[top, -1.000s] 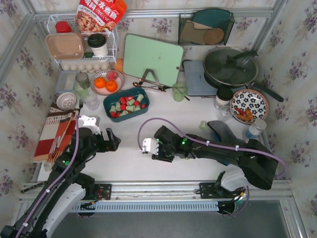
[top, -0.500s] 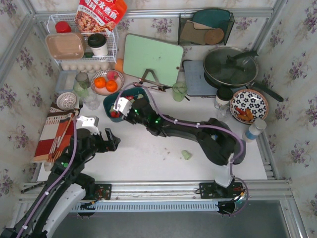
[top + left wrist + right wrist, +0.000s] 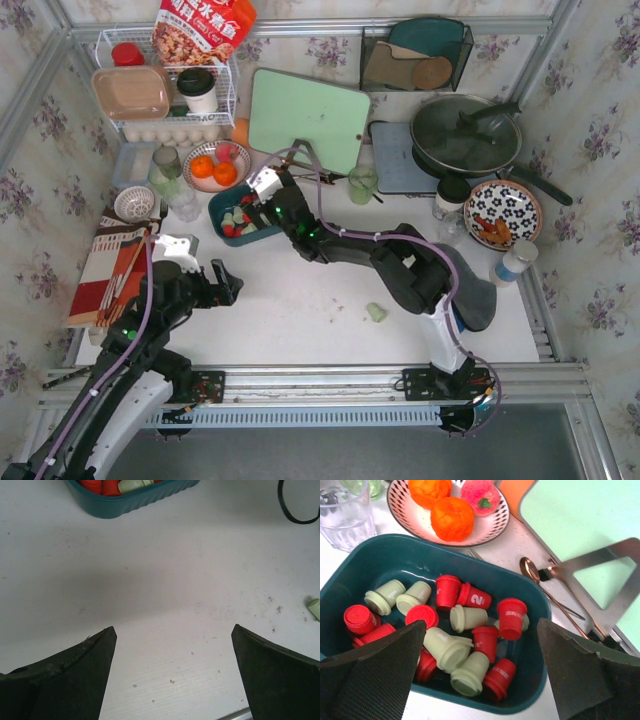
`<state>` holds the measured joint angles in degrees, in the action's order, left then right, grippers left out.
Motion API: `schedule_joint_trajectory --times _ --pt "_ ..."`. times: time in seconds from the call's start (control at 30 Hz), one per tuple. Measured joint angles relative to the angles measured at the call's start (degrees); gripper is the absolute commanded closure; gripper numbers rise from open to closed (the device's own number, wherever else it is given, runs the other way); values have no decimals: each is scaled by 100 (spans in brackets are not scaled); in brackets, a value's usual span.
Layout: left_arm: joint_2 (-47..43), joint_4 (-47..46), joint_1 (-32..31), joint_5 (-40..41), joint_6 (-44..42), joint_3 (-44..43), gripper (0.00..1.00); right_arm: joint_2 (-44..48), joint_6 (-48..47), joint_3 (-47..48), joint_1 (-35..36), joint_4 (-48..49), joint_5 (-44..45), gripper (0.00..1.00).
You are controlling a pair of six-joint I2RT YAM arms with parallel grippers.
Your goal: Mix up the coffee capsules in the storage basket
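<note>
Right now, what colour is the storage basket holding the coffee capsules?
The storage basket is dark teal, clearest in the right wrist view.

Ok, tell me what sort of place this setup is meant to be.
Most likely a staged kitchen counter: a lidded frying pan, a mint cutting board and a stocked white wire rack, all set inside wallpapered panels.
</note>
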<state>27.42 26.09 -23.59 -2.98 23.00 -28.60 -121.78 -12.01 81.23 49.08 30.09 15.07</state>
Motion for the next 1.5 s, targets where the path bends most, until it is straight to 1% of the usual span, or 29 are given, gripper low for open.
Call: schedule_joint_trajectory --times 0.17,0.27,0.37,0.47,0.57,0.77,0.83,1.0,1.1,1.23,1.37,1.5 --pt "2 -2 0 -4 4 26 1 520 120 -407 -26 -37 275 0" --pt "35 -2 0 -7 20 37 1 1156 170 -898 -24 -37 514 0" --pt "114 -4 0 -4 20 44 1 1956 352 -1615 -13 -94 953 0" --pt "210 -4 0 11 20 46 1 2758 876 -2243 -55 -450 1488 0" --pt "254 -7 0 76 22 55 1 3539 1504 -2643 -118 -1113 1705 1" --pt "221 -20 2 313 118 214 0 4968 2603 -3449 -116 -2809 1716 15" --pt "225 -59 7 337 162 267 0 5405 2931 -3790 -118 -3322 1670 21" --pt "289 -96 13 420 280 358 0 6188 3460 -4472 -120 -4205 1320 31" --pt "299 -105 13 433 295 358 0 6253 3593 -4551 -120 -4579 1141 36" --pt "286 -114 13 479 295 358 0 5914 3676 -4319 -120 -5123 852 41" --pt "225 -109 13 535 295 358 0 5353 3659 -3746 -131 -5786 529 43" --pt "179 -94 15 592 295 358 0 5010 3405 -3261 -138 -6201 111 42"
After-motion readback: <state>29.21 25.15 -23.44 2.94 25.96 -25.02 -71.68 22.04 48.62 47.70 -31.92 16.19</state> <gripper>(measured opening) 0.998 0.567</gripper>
